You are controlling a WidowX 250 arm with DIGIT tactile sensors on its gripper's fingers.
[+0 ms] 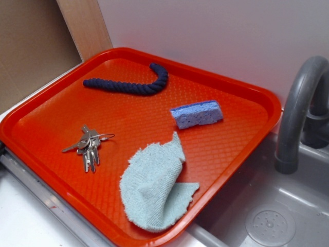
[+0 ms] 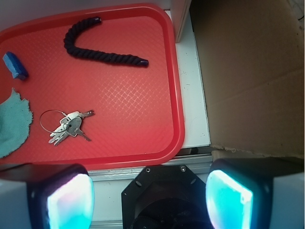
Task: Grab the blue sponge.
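On the counter [image 1: 20, 226] sits a red plastic tray [image 1: 226, 154] with a raised rim and a fine diamond-embossed floor. Blue sponge [image 1: 197, 114]: small rectangular block, periwinkle, porous and speckled, rounded edges; it lies on the tray's side nearest the sink [image 1: 257, 216], apart from the other items, and in the wrist view it shows at the far left edge of the tray [image 2: 15, 66]. Dark navy twisted rope [image 1: 131, 85]: thick cord bent into a hook shape, near the tray's back rim. Pale blue-green terry cloth [image 1: 154, 193]: looped nap, one corner folded up, near the front rim, just short of the sponge. Bunch of metal keys [image 1: 87, 146] on a thin wire ring lies flat beside the cloth. Grey curved faucet [image 1: 298, 103] rises over the sink. Fingers [image 2: 69, 202]: both pads glow cyan at the bottom of the wrist view, spread wide, released, gripping and touching nothing, well apart from the sponge.
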